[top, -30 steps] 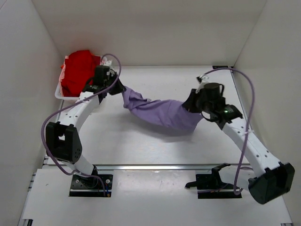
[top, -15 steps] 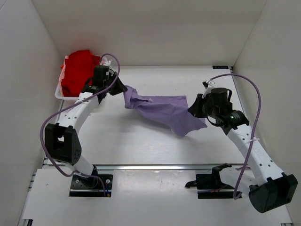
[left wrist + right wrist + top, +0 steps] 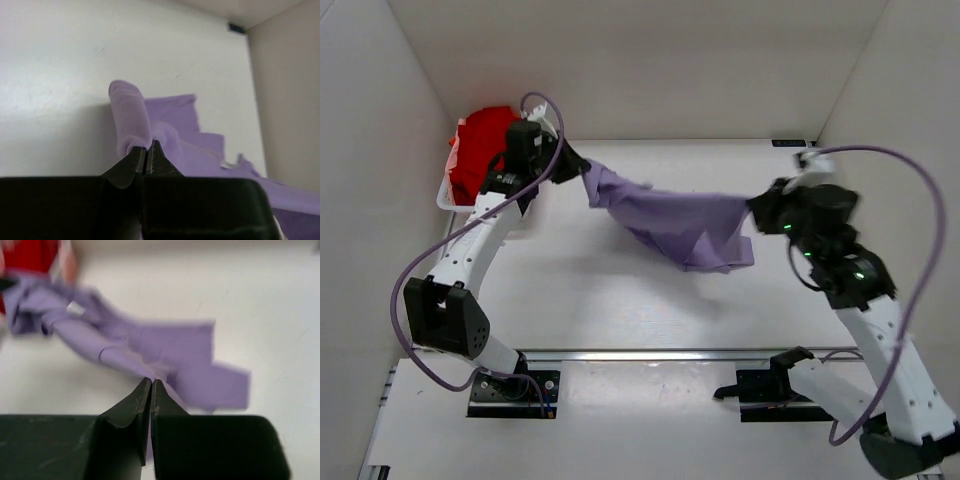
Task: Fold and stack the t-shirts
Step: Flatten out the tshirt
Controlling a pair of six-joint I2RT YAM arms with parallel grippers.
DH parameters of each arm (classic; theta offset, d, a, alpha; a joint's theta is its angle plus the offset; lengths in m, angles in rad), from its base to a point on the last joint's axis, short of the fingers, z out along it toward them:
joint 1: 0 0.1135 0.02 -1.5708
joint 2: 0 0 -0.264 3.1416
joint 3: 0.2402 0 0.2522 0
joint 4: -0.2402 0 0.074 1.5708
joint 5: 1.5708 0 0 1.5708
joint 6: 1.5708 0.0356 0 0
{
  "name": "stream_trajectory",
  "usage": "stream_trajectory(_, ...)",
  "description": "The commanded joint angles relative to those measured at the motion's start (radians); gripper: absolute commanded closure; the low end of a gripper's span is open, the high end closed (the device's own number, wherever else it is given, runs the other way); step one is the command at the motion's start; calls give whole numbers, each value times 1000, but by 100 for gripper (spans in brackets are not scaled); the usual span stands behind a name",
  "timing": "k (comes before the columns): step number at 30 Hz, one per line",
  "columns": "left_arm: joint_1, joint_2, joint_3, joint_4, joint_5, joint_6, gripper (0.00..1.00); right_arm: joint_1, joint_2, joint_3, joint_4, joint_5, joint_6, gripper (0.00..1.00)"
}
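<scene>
Lavender t-shirt (image 3: 680, 225), single, gripped by left claw (image 3: 582, 174) and right claw (image 3: 752, 209); one red t-shirt (image 3: 480, 150) in tray (image 3: 443, 198).

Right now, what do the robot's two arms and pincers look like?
The left arm and right arm are white tubes with bulky black joints. A loose purple cable loops along each. The left pincer and right pincer are black, tapering to points.

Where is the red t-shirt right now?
Top view, far-left corner: the red t-shirt sits bunched in the white tray against the left wall, just left of the left tool.
</scene>
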Motion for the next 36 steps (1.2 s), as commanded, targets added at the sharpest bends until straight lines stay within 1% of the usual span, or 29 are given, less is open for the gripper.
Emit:
stream_trajectory(1, -2, -58, 213, 88, 53, -54, 100, -219, -91, 124, 140, 75, -48, 100)
stream_trajectory(2, -7, -10, 289, 82, 71, -61, 100, -285, -78, 141, 168, -11, -56, 99)
stream_trajectory(3, -19, 28, 330, 82, 78, -71, 100, -416, -53, 152, 174, -68, -63, 100)
stream_trajectory(4, -21, 104, 419, 64, 111, -77, 100, -551, -30, 166, 198, -182, -66, 100)
stream_trajectory(5, -30, 195, 482, 58, 160, -103, 100, -580, 13, 204, 211, -211, -63, 100)
stream_trajectory(6, -34, 246, 630, 39, 182, -107, 100, -548, 22, 221, 211, -158, -88, 100)
stream_trajectory(7, -37, 345, 785, 21, 229, -131, 100, -481, 42, 267, 231, -16, -149, 100)
stream_trajectory(8, -34, 446, 876, 19, 266, -162, 100, -445, 36, 293, 272, 101, -175, 100)
stream_trajectory(9, -36, 529, 1036, 16, 279, -214, 100, -378, 31, 307, 321, 189, -221, 100)
stream_trajectory(10, -34, 557, 1150, 54, 317, -241, 100, -353, 28, 333, 340, 218, -273, 100)
stream_trajectory(11, -24, 599, 1191, 112, 343, -310, 100, -320, 27, 359, 367, 247, -296, 100)
stream_trajectory(12, -10, 596, 1176, 152, 372, -365, 100, -306, 24, 380, 373, 246, -303, 100)
stream_trajectory(13, -1, 587, 1114, 232, 381, -389, 100, -309, 39, 397, 367, 240, -298, 100)
stream_trajectory(14, 1, 552, 1028, 292, 394, -406, 100, -319, 44, 431, 332, 192, -295, 100)
stream_trajectory(16, 5, 487, 911, 311, 389, -375, 100, -377, 51, 460, 274, 95, -267, 100)
stream_trajectory(18, -1, 391, 834, 285, 384, -311, 100, -425, 24, 457, 246, -89, -246, 100)
stream_trajectory(19, -1, 366, 779, 285, 391, -302, 100, -462, 10, 456, 254, -138, -237, 100)
stream_trajectory(20, -1, 304, 707, 288, 394, -288, 100, -480, -17, 442, 257, -212, -229, 100)
stream_trajectory(22, 7, 166, 612, 312, 366, -283, 100, -473, -57, 434, 263, -290, -209, 100)
stream_trajectory(23, 18, 132, 554, 327, 356, -286, 100, -480, -64, 446, 263, -310, -208, 99)
stream_trajectory(24, 24, 63, 523, 318, 336, -292, 100, -485, -73, 465, 255, -344, -197, 100)
stream_trajectory(27, 54, -71, 483, 286, 306, -277, 100, -502, -100, 469, 274, -409, -168, 100)
stream_trajectory(30, 99, -143, 483, 275, 314, -289, 100, -514, -97, 502, 292, -467, -128, 100)
stream_trajectory(33, 104, -133, 536, 256, 328, -295, 100, -525, -79, 506, 315, -501, -100, 100)
stream_trajectory(36, 88, -76, 567, 236, 334, -289, 100, -533, -53, 486, 331, -507, -97, 100)
